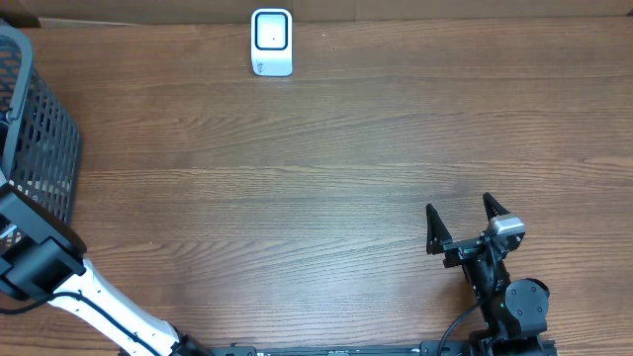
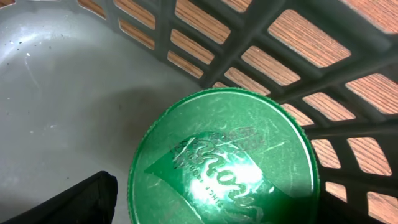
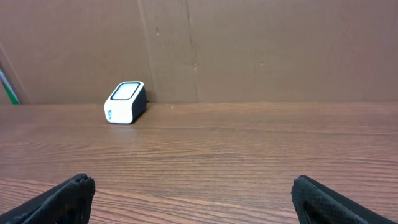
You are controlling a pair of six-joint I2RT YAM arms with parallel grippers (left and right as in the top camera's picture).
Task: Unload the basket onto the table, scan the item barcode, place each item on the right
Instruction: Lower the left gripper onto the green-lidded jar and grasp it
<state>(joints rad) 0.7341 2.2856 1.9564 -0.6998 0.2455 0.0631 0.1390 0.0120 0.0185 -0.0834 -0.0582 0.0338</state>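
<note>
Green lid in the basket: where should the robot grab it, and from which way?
Probably by the round rim of the green lid, coming straight down from above. The lid faces up toward the left wrist view, so opposite edges of the circle can both be pinched. The wall of the basket stands close beside it, so coming in from the side looks blocked.

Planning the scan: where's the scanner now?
Overhead, the scanner stands at the table's far edge, left of centre, by the cardboard wall, well right of the basket.
</note>
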